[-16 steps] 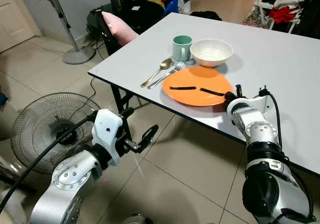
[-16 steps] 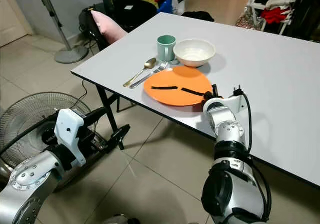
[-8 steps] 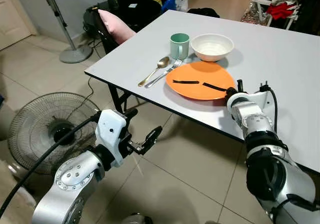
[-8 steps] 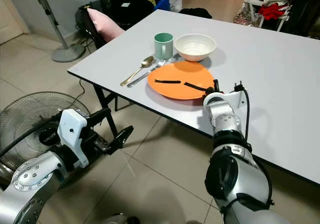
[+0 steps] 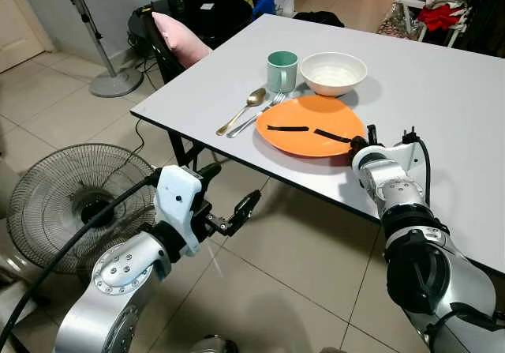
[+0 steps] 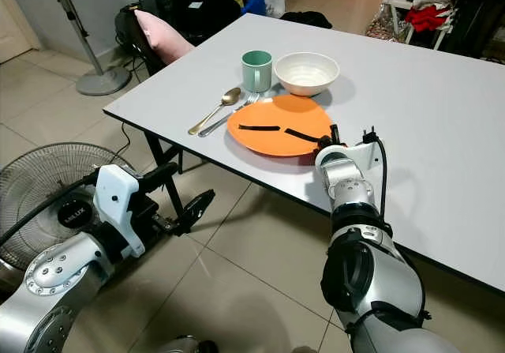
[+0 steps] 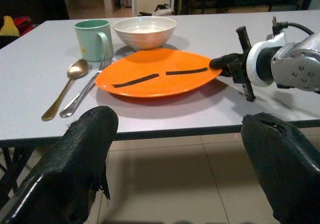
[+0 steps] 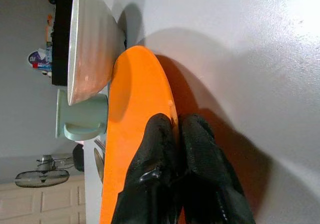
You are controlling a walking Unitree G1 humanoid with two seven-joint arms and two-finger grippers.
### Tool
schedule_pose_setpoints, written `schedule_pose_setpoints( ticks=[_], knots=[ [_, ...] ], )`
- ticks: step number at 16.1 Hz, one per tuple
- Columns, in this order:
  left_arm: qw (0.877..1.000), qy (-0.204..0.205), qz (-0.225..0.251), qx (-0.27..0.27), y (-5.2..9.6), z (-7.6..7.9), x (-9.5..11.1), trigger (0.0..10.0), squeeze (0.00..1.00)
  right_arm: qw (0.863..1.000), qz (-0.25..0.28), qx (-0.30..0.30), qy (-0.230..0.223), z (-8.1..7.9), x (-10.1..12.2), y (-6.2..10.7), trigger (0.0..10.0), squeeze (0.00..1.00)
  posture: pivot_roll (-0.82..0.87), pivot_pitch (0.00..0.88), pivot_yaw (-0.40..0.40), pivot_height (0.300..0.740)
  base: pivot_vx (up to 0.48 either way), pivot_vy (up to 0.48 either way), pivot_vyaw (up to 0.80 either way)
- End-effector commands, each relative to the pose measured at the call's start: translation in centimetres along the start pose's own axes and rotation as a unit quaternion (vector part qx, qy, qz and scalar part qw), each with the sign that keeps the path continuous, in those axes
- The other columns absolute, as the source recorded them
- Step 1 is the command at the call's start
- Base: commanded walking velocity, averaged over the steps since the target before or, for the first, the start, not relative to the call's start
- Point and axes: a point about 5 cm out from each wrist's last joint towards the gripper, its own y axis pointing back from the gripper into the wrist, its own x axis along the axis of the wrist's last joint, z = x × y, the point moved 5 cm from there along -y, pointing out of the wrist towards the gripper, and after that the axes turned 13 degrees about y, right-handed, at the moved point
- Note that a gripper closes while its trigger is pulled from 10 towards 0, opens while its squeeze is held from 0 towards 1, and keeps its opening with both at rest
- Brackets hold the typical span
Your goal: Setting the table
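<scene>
An orange plate (image 5: 308, 128) lies near the front edge of the white table (image 5: 442, 92), with two black strips on it. My right gripper (image 5: 357, 141) is shut on the plate's right rim; in the right wrist view both fingers (image 8: 200, 154) pinch the rim of the plate (image 8: 135, 108). A white bowl (image 5: 334, 70) and a green mug (image 5: 282, 70) stand just behind the plate. A gold spoon (image 5: 241, 112) and a fork (image 5: 260, 114) lie to its left. My left gripper (image 5: 229, 191) hangs open in front of the table edge, over the floor.
A floor fan (image 5: 71, 203) sits on the tiles at my left. A standing fan's base (image 5: 114, 80) and a dark chair with a pink cushion (image 5: 177, 37) are beyond the table's left corner. A rack with clothes (image 5: 446, 1) stands at the far right.
The camera has shifted a little. My right gripper keeps its hold on the plate's rim. The left arm has shifted slightly.
</scene>
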Motion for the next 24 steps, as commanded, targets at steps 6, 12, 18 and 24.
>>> schedule_pose_setpoints(
  ticks=[6,12,18,24],
  knots=[
    [1.000,-0.005,0.020,0.008,-0.5,-0.4,0.5,10.0,0.00,0.999,-0.009,-0.009,-0.033,3.2,-0.1,0.6,10.0,1.00,-0.01,0.000,0.096,0.740,0.000,0.000,0.00],
    [1.000,-0.005,0.022,0.011,-0.5,-0.7,0.2,10.0,0.00,1.000,-0.004,0.010,-0.008,3.9,2.0,2.0,10.0,1.00,-0.03,0.000,0.094,0.740,0.000,0.000,0.00],
    [1.000,-0.003,0.016,0.015,-0.2,-0.7,-0.5,10.0,0.00,0.999,0.011,-0.007,0.040,5.6,3.8,3.5,10.0,0.97,-0.03,0.000,0.099,0.740,0.000,0.000,0.00],
    [0.983,-0.020,0.058,0.173,1.9,-3.4,0.3,10.0,0.00,0.942,0.079,0.148,0.291,0.3,6.4,10.2,10.0,0.00,-0.05,0.000,0.104,0.740,0.000,0.000,0.00]
  ],
)
